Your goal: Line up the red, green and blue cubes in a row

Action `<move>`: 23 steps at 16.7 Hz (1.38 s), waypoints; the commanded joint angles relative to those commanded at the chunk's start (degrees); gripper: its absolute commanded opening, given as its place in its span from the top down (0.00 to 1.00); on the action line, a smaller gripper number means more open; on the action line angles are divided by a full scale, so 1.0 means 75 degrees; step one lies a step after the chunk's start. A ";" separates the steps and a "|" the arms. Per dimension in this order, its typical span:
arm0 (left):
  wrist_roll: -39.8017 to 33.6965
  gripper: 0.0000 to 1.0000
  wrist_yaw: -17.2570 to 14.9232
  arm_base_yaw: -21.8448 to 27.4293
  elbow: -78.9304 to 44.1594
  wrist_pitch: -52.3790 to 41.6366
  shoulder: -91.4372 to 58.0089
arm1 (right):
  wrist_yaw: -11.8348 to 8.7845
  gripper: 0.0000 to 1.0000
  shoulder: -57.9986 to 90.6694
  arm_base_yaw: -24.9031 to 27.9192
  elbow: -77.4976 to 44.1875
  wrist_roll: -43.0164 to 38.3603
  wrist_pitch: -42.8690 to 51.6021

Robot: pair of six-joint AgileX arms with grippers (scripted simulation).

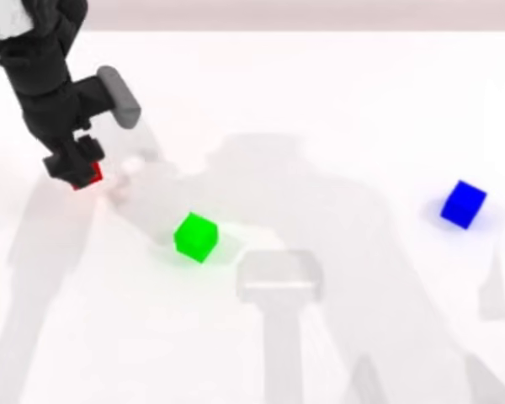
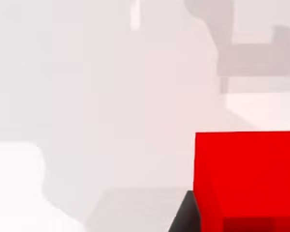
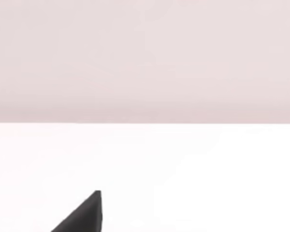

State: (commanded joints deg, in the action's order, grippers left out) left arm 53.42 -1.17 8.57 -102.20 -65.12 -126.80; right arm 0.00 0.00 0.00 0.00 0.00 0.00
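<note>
My left gripper (image 1: pixel 76 167) is at the table's far left, shut on the red cube (image 1: pixel 90 177), which shows only as a red corner under the black fingers. In the left wrist view the red cube (image 2: pixel 246 179) fills the corner, with one dark finger (image 2: pixel 186 217) pressed against its side. The green cube (image 1: pixel 195 236) lies alone on the table left of centre, to the right of and nearer than the red one. The blue cube (image 1: pixel 464 204) sits far to the right. My right arm is outside the top view; its wrist view shows one dark finger (image 3: pixel 89 215) over bare table.
The white table (image 1: pixel 337 126) carries only grey arm shadows between the cubes. Its far edge meets a pale wall (image 1: pixel 320 13) at the back.
</note>
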 joint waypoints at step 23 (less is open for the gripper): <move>-0.0167 1.00 0.0063 0.4048 0.3720 0.0296 0.3440 | 0.0000 0.00 0.0000 0.0000 0.0000 0.0000 0.0000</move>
State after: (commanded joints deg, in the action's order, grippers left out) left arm 52.16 -0.70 38.93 -74.30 -62.90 -101.01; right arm 0.00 0.00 0.00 0.00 0.00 0.00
